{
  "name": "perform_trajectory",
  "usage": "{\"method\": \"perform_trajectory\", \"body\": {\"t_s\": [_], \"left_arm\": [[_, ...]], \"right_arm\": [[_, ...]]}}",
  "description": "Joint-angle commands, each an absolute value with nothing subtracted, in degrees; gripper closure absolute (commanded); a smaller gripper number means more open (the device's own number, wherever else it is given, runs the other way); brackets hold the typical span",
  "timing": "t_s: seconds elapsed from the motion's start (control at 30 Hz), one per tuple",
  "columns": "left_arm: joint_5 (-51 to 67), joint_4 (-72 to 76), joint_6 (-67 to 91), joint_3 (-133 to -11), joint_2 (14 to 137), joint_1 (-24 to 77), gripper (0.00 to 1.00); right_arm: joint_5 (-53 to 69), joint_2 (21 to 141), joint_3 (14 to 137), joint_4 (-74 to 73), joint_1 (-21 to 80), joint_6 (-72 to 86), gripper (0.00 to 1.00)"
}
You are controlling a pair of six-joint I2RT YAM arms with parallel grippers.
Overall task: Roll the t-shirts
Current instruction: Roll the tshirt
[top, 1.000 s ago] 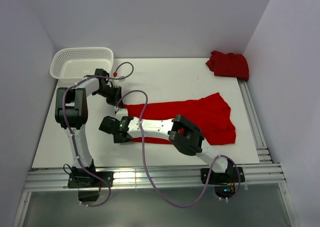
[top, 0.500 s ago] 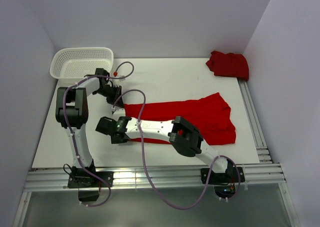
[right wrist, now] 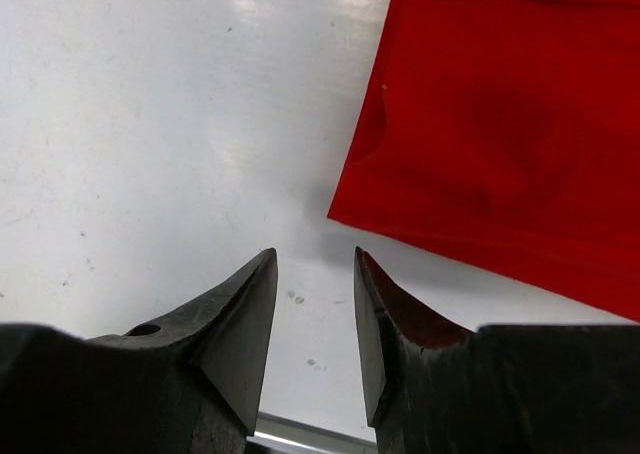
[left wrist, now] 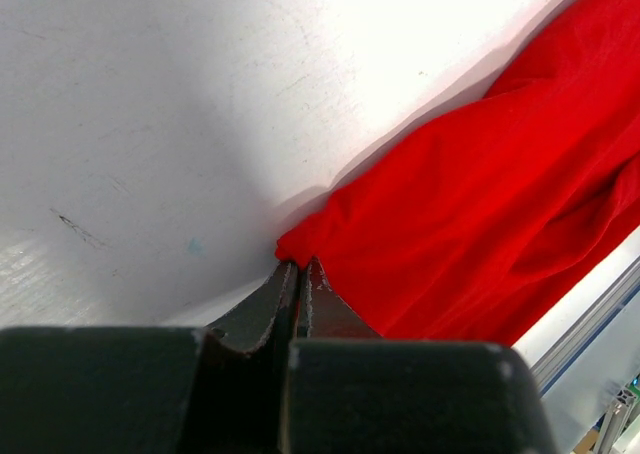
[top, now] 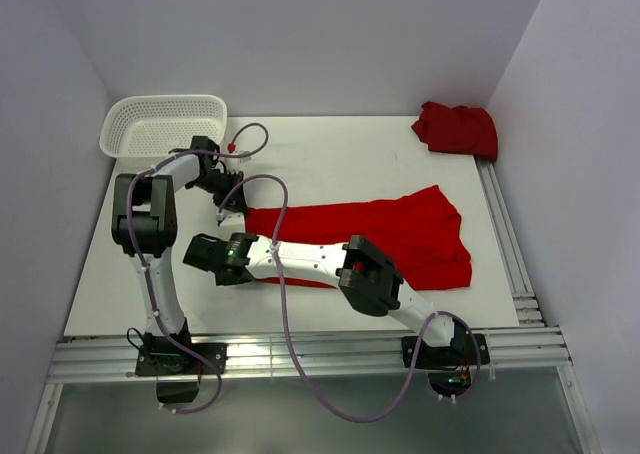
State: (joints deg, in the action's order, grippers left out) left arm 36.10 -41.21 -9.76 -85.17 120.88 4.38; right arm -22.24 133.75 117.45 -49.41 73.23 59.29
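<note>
Black left fingers (left wrist: 298,274) are clenched tip against tip, and between their tips they pinch the far left corner of the spread t-shirt (left wrist: 480,204), whose red cloth bunches into a small point right at the grip. From that corner the cloth runs away to the right in soft folds, lying on the white desk (top: 330,154). The right fingers (top: 190,253) are released: in the right wrist view they stand apart with only bare desk between them and grasp nothing. They are low above the desk, just to the left of the near left corner of the same shirt and not touching it. In the top view the right arm reaches leftward across the shirt's near edge, covering part of it, while the left arm bends over from the left side of the desk. The spread t-shirt stretches as a long red band from the middle of the desk to its right side, where it widens. A second, crumpled t-shirt (top: 457,129) sits in a heap at the far right corner, well apart from both arms. A white mesh basket (top: 165,99) stands at the far left corner, near the left arm. Metal rails (top: 300,354) run along the near edge of the desk.
</note>
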Motion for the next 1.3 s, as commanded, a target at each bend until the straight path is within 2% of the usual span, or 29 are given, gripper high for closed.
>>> {"method": "perform_trajectory", "body": {"t_s": [0.0,0.5,0.57,0.67,0.7,0.8,1.27], "left_arm": [[35.6,-41.0,-10.3,-87.1,121.6,4.9,1.0],[35.1,-40.7,-10.1,-86.7,121.7,5.2,1.0],[35.0,-40.8,-10.2,-87.0,122.0,5.2,1.0],[34.9,-40.7,-9.9,-87.3,122.1,5.3,1.0],[34.9,-40.9,-9.9,-87.4,122.3,5.3,1.0],[34.7,-41.0,-9.8,-87.8,122.3,5.4,1.0],[33.4,-40.3,-9.5,-87.4,120.9,5.4,1.0]], "right_arm": [[-25.6,134.5,118.7,-50.4,72.6,58.6,0.56],[-25.0,137.7,117.8,-48.3,71.6,58.6,0.57],[-24.6,137.4,117.0,-48.3,71.9,59.0,0.62],[-24.3,137.1,116.4,-49.1,72.3,60.3,0.77],[-24.1,137.1,116.3,-49.7,72.3,60.7,0.85],[-23.5,137.0,116.2,-50.5,72.6,61.3,0.99],[-21.4,133.4,112.3,-50.3,76.0,65.7,1.0]]}}
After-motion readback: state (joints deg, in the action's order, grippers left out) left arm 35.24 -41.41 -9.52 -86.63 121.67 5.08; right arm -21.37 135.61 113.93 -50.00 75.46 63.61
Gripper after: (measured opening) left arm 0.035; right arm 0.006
